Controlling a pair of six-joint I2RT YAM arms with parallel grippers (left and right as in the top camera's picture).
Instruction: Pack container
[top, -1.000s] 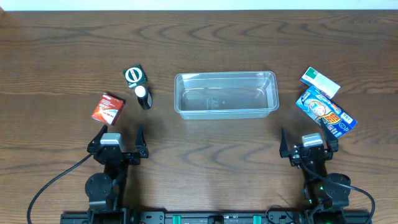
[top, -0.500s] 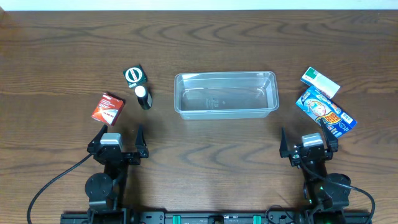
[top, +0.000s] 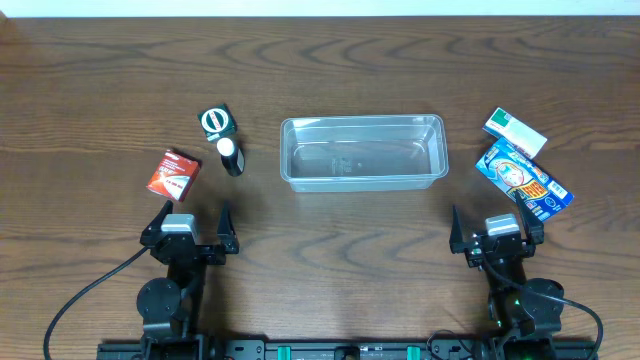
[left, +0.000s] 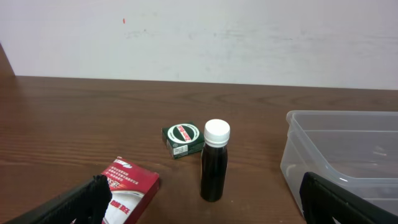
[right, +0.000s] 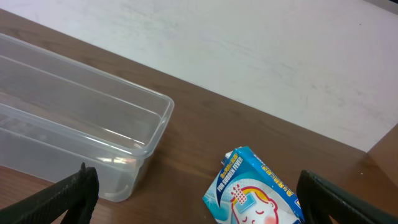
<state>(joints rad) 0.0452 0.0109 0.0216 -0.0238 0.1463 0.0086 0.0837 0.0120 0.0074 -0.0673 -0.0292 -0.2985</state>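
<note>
Nothing differs from the frame a second ago: both arms sit in the same parked pose at the near edge of the desk (top: 350, 270), and every item lies where it lay.

The left gripper (top: 195, 214) stands with its jaws spread wide and nothing between them. Just ahead of it, a little to its left, a red box (top: 173, 173) lies on the wood, close to the tip of the left finger. Ahead and slightly to its right stands a dark bottle with a white cap (top: 231, 156), upright as the left wrist view shows it. Just beyond the bottle lies a small dark green box with a round label (top: 215, 122); the two are near each other, but I cannot tell whether they touch.

The right gripper (top: 492, 220) is likewise spread wide and holds nothing. Directly ahead of it, a touch to its right, lies a blue packet with a cartoon face (top: 523, 180), flat and turned at an angle. Beyond that packet rests a white and green box (top: 514, 131), just beside the packet's far end.

The container (top: 362, 155), a clear plastic tub, sits between the two groups of items, ahead and to the right of the left gripper and ahead and to the left of the right gripper. Its long sides run across the desk, and it stands well apart from both grippers.
</note>
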